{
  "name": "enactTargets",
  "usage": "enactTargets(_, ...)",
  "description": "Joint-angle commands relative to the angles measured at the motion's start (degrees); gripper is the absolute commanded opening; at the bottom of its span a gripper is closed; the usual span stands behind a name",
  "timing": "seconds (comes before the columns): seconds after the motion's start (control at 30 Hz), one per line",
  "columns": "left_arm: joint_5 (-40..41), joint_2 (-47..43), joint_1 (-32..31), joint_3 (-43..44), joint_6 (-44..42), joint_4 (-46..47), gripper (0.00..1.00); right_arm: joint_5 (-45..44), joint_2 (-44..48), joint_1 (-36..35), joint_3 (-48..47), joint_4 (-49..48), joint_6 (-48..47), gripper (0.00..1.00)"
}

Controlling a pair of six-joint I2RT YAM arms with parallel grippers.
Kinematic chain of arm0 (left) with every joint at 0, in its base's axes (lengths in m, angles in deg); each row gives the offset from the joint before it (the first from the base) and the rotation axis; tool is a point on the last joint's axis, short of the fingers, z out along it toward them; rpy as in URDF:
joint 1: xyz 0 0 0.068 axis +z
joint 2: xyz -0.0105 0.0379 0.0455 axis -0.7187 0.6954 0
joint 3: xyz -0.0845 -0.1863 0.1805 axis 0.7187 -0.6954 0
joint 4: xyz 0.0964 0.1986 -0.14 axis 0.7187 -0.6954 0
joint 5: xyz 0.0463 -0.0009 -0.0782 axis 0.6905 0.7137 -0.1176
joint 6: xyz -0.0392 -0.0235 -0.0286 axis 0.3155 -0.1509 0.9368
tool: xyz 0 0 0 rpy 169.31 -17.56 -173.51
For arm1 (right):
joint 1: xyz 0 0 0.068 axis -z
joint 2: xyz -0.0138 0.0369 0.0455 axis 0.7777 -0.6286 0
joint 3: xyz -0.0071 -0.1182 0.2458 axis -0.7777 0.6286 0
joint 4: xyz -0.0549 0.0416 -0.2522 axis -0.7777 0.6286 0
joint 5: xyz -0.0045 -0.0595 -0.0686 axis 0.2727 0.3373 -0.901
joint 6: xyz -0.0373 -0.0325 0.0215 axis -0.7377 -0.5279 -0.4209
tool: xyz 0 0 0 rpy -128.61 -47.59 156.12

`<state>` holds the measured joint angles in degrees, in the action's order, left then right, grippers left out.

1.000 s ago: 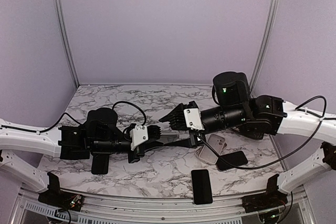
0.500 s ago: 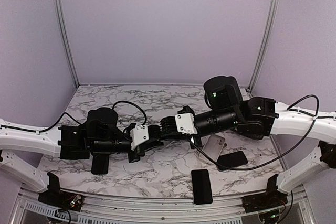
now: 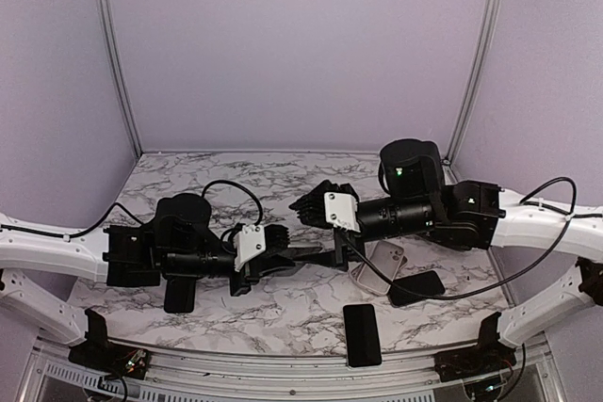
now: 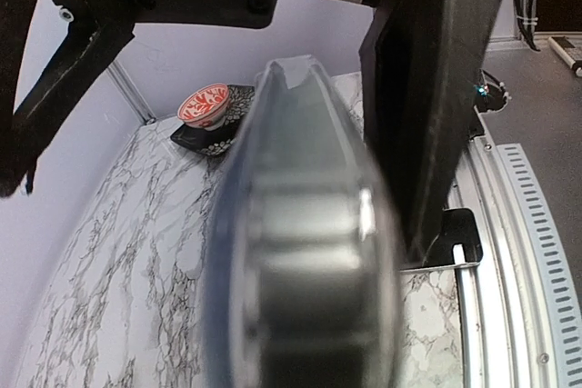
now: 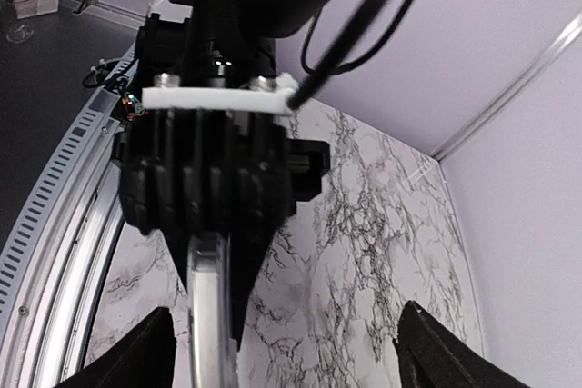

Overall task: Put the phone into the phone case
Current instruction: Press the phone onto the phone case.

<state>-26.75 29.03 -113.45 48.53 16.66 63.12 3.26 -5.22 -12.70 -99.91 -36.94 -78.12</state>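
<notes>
While only left wrist shows phone case point(image 4: 300, 252) pinched in left pincer point(image 4: 259, 115) | right pincer point(image 5: 282, 352) spread

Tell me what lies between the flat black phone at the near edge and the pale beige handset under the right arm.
Bare marble tabletop; the top view shows it.

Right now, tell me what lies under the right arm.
A pale phone or case sticks out beneath it, a black phone beside that. The right arm covers the pale one's far end.
</notes>
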Motion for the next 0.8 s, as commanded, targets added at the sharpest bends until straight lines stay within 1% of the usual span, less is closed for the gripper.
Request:
enactTargets(0.0,-6.7,-4.3,-0.2,1.3,5.3,6.7,0.00,7.4,6.4,4.5,5.4,-9.9,7.7,0.87)
enactTargets(0.07,-9.2,-5.2,-0.2,0.0,7.1,10.2,0.00,11.7,8.2,5.6,8.2,-13.4,10.0,0.85)
enactTargets(0.13,-10.5,-5.5,-0.2,-0.7,9.0,12.9,0.00,13.9,9.4,5.7,10.0,-16.6,11.9,0.81)
enactTargets(0.23,-11.1,-5.0,-0.2,-0.5,10.1,13.9,0.00,16.6,9.7,5.7,11.0,-19.1,14.5,0.71)
enactTargets(0.33,-11.3,-4.3,-0.2,-0.2,10.4,14.2,0.00,17.1,8.7,5.7,11.1,-21.0,16.7,0.57)
enactTargets(0.4,-11.3,-4.0,-0.2,-0.2,10.5,14.4,0.00,18.9,7.5,5.7,10.7,-22.2,17.6,0.50)
enactTargets(0.43,-11.3,-3.8,-0.2,-0.1,10.5,14.4,0.00,20.0,6.8,5.7,10.3,-22.4,17.8,0.45)
enactTargets(0.5,-11.0,-3.9,-0.2,-0.1,10.6,14.5,0.00,20.8,5.8,5.7,9.2,-21.9,18.0,0.30)
enactTargets(0.6,-10.8,-4.2,-0.2,-0.1,10.9,14.5,0.00,21.5,4.8,5.6,7.9,-19.7,16.9,0.00)
enactTargets(0.7,-9.9,-4.3,-0.1,-0.1,12.1,14.8,0.00,21.1,4.8,5.6,8.2,-19.7,16.8,0.00)
enactTargets(0.73,-9.0,-4.3,0.0,0.0,13.0,14.8,0.00,20.1,5.0,5.7,8.6,-20.1,17.3,0.13)
enactTargets(0.77,-8.2,-4.3,0.1,0.2,14.3,15.0,0.00,18.8,5.1,5.7,9.0,-20.5,18.0,0.36)
